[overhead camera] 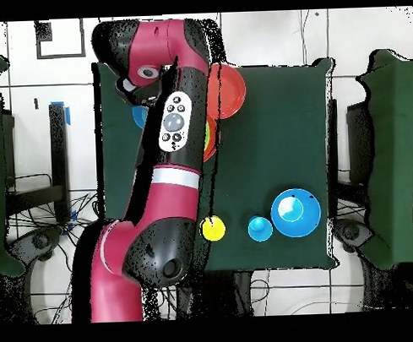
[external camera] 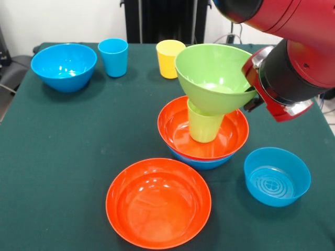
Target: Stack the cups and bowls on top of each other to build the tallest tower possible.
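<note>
Arm (external camera: 293,57) comes in from 2 o'clock, its wrist right against the green bowl (external camera: 214,73); claw itself is hidden behind that rim, so whether it grips cannot be told. Tower sits centre table: blue bowl (external camera: 201,162) at the bottom, orange bowl (external camera: 178,130) nested in it, green cup (external camera: 204,128) upright inside, green bowl tilted on the cup.

Risk: the bowl is off-level and wider than the cup, so letting go now could tip it toward 3 o'clock and knock the cup over.

Spare orange bowl (external camera: 158,203) at 6, empty. Blue bowl (external camera: 64,65) at 10, empty. Small blue bowl (external camera: 277,176) at 4, empty. Blue cup (external camera: 113,56) and yellow cup (external camera: 168,57) at 12, empty.
</note>
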Action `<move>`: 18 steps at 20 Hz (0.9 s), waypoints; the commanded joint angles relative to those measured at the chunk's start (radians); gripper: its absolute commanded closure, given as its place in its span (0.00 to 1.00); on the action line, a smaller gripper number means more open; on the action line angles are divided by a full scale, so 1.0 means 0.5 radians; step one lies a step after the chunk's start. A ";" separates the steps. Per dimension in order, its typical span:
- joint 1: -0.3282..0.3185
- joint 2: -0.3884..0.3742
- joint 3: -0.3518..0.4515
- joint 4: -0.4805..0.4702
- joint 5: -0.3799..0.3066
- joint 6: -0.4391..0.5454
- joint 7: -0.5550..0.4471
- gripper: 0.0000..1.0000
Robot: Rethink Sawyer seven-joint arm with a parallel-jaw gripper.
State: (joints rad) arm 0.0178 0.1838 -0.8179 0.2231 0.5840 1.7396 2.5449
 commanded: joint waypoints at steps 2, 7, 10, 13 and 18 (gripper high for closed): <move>-0.034 0.079 0.035 -0.061 0.007 0.017 -0.133 1.00; -0.051 0.096 0.014 -0.079 0.024 0.008 -0.144 1.00; -0.056 0.091 0.005 -0.070 0.018 0.010 -0.168 1.00; -0.066 0.093 -0.022 -0.079 0.014 0.029 -0.190 1.00; -0.076 0.097 -0.037 -0.072 0.010 0.026 -0.217 1.00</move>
State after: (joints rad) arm 0.0061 0.2075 -0.8624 0.1969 0.6042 1.7396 2.5449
